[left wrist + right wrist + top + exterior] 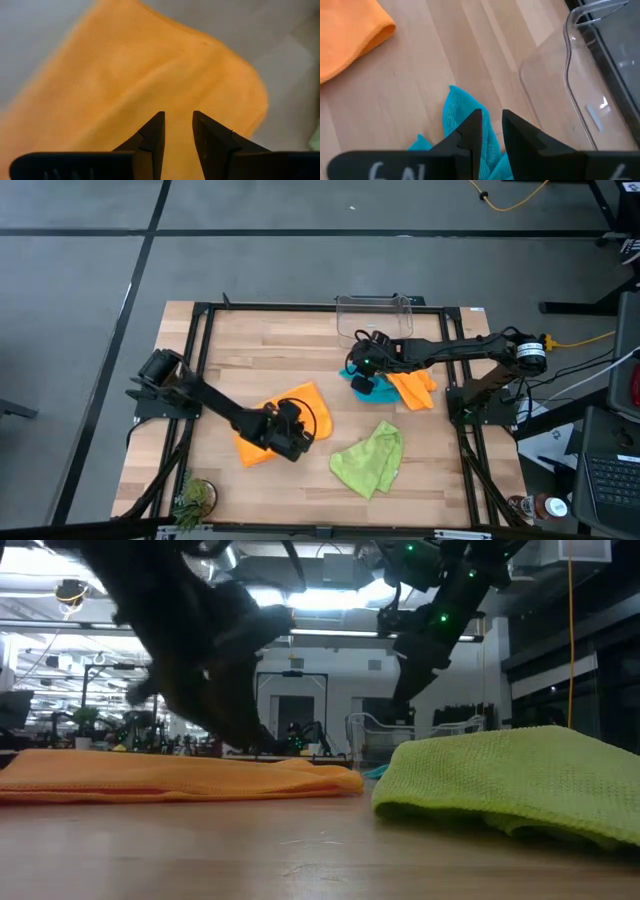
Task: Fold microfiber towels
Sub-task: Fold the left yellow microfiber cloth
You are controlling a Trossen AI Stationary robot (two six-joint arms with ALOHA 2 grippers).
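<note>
Left gripper low over cloth, right one higher, folding barely begun.

Left gripper (pixel 178 132) fingers slightly apart, nothing between them, over the near orange towel (pixel 285 425), which looks doubled. Right gripper (pixel 491 131) has a narrow gap over the teal-blue towel (pixel 465 120); grip uncertain. Second orange towel (pixel 415 388) and lime green towel (pixel 370 460) lie rumpled. Clear plastic bin (pixel 375 315) is cut off in the wrist view.
</note>
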